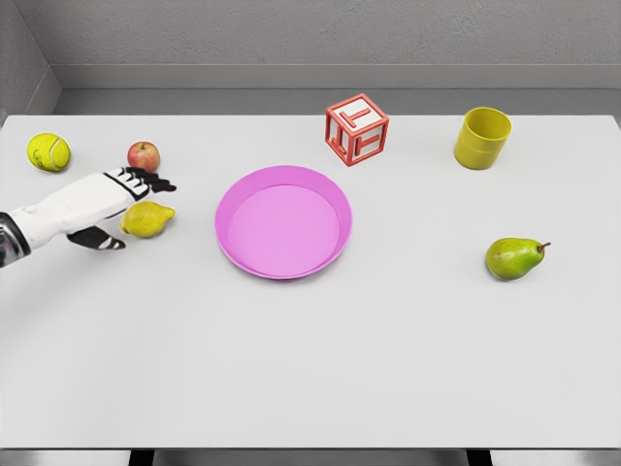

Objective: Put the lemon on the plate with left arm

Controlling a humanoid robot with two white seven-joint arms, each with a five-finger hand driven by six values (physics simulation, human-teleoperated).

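- The left robot hand (124,208) reaches in from the bench's left edge, its white forearm lying low over the surface and pointing toward the middle.
- The hand is open around the lemon (147,219) rather than closed on it: the dark fingers (150,182) stretch above and past the fruit on its far side, while the thumb (100,240) sits on the near side, so the lemon lies in the gap between them.
- I cannot tell whether any finger already touches the lemon; nothing shows it lifted, and it appears to rest on the bench (320,369).
- This spread looks like a pre-grasp posture: bracketing the fruit from both sides lets the hand close across its short axis, which suits a rounded thing that could roll.
- The lemon sits near the left edge, well apart from the pink plate (333,197), which lies around the bench's middle with its dish bare.
- A red apple (144,155) stands just behind the fingers, close enough that a sloppy closing motion might nudge it.
- A tennis ball (49,151) rests at the far left corner, outside the likely path.
- The red letter block (357,128) and yellow cup (481,137) stand along the far edge, and a green pear (514,257) lies toward the right edge; none sit between lemon and plate.
- The right arm does not show.
- The task seems at its early stage: grasp pending, carry and placement still ahead.
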